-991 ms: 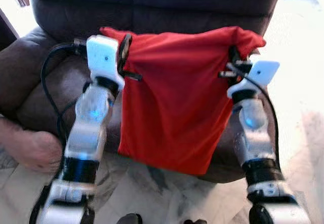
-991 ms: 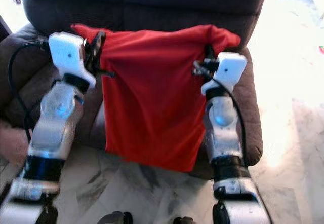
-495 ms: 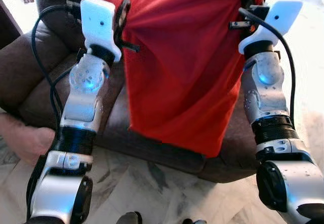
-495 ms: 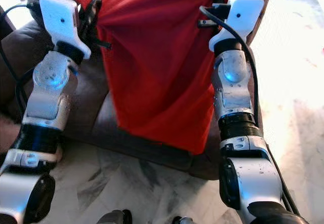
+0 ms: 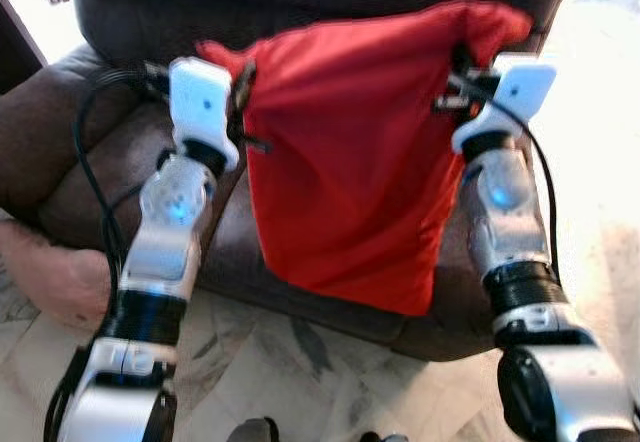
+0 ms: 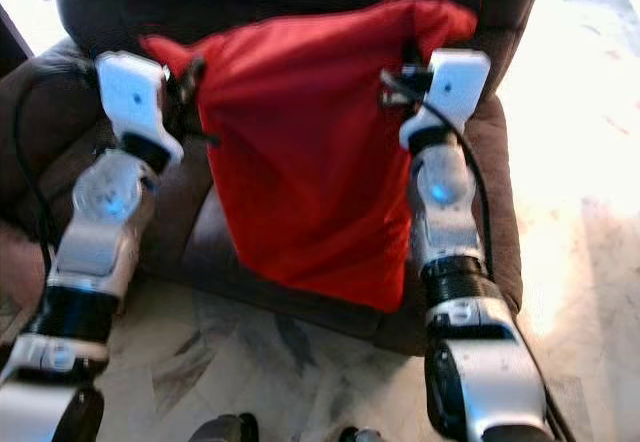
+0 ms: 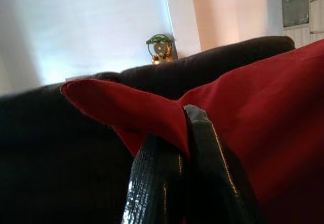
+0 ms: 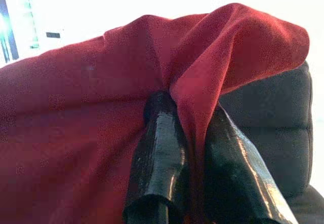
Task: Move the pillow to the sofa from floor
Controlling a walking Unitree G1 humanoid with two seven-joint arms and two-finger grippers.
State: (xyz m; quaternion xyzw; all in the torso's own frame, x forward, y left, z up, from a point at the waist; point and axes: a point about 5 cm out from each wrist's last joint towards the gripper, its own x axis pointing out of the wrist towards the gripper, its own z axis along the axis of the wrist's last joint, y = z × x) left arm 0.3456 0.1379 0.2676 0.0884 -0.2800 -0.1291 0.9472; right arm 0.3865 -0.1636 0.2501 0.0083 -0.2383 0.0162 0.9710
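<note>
Both end effectors are clamped on the top corners of the red pillow (image 5: pixel 350 172): the left end effector (image 7: pixel 185 127) has its two black fingers pressed together on a fold of cloth at one corner, and the right end effector (image 8: pixel 190 117) pinches a bunched ridge of fabric at the other. Starting with the largest thing, the dark brown sofa (image 5: pixel 130 152) lies directly ahead, its seat and backrest behind the hanging pillow, which is held off the pale marble floor (image 5: pixel 290 372) and droops in front of the seat's front edge. The main hazard, as I judge it, is that the lower part of the pillow hangs below seat level, so a forward push could catch its bottom edge against the sofa front and drag the cloth out of the pinches. Each grip takes only a thin fold of cover rather than the filling, so the weight could let a corner slide free, most likely on the left, where less fabric is caught. A release made too early would drop it back to the floor. A black cable (image 5: pixel 95 162) loops beside the left arm and might snag.
</note>
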